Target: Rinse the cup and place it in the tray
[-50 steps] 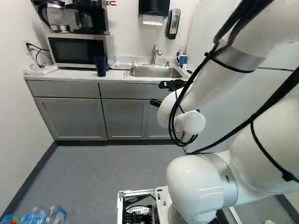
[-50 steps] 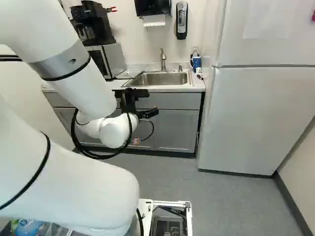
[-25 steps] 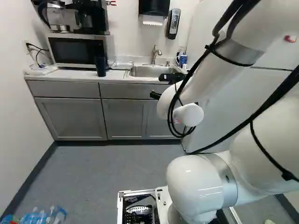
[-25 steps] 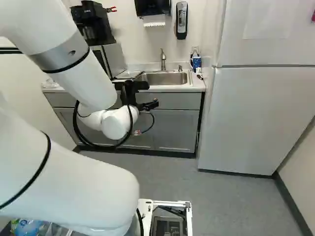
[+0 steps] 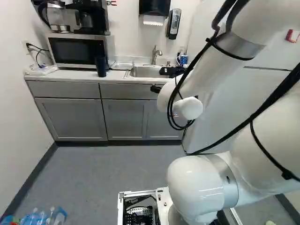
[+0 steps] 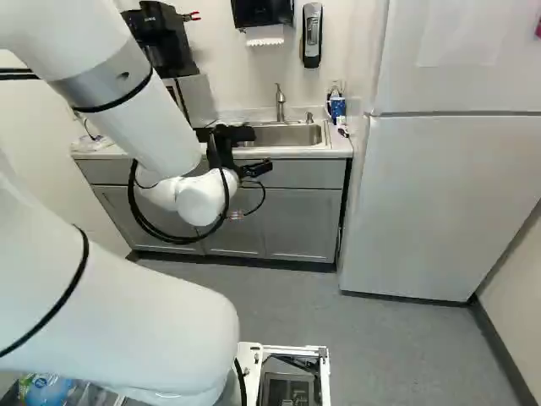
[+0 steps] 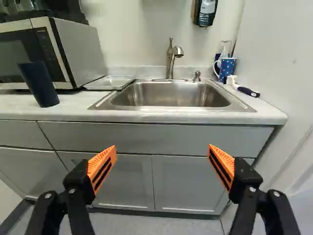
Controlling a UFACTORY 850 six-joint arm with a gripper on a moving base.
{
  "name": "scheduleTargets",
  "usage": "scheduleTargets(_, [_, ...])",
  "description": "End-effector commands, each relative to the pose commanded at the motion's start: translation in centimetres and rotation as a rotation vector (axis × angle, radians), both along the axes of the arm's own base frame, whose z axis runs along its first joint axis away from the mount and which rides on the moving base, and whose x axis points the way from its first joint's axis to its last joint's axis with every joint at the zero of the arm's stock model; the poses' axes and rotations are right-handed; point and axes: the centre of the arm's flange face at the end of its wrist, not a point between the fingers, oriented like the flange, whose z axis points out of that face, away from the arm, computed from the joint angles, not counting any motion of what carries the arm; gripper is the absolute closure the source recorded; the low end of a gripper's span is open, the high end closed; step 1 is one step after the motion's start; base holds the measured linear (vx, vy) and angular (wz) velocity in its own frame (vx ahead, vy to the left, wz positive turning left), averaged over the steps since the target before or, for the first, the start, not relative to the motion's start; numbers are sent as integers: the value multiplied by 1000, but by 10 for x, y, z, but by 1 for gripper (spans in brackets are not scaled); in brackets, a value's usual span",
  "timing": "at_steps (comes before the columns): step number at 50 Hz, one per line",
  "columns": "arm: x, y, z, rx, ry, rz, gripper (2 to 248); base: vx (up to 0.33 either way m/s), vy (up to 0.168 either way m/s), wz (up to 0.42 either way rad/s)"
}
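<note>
I have the gripper (image 6: 256, 168) out in front of the sink (image 7: 171, 99), short of the counter (image 7: 73, 111), with the cabinet fronts (image 7: 183, 181) ahead of it. The jaws are released: the two orange pads (image 7: 102, 167) stand wide apart, and I'm grasping nothing.

The dark blue cup (image 7: 40, 84) is upright on the counter, off to the sink's left as I face it, by the front corner of the microwave (image 7: 80, 54). Between the microwave and the sink, just beside the sink's rim, I see the shallow clear tray (image 7: 110, 83). Up on the microwave, further left of the sink, is the coffee maker (image 5: 86, 16).

The faucet (image 7: 170, 58) rises behind the middle of the sink, with a small pump (image 7: 196, 76) next to it. Off the sink's back right corner I have a dotted blue mug (image 7: 228, 67), and a brush (image 7: 245, 90) lies near it, along the sink's right side. The paper towel dispenser (image 6: 262, 12) and the soap dispenser (image 6: 312, 34) are on the wall above the sink. To the right of the sink, past the end of the counter, stands the white fridge (image 6: 439, 194).
</note>
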Motion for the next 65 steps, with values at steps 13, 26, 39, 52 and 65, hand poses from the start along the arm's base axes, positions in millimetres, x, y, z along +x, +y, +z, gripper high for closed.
scheduleTargets(13, [10, 0, 14, 0, -31, 0, 3, 0, 0, 0])
scheduleTargets(26, [20, 0, 27, 0, -60, 0, 3, 0, 0, 0])
scheduleTargets(39, [30, 1, 41, 0, -89, 2, 3, 0, 0, 0])
scheduleTargets(52, [40, 2, 53, 0, -98, 6, 3, 0, 0, 0])
scheduleTargets(65, [50, 4, 64, 0, -92, 10, 3, 0, 0, 0])
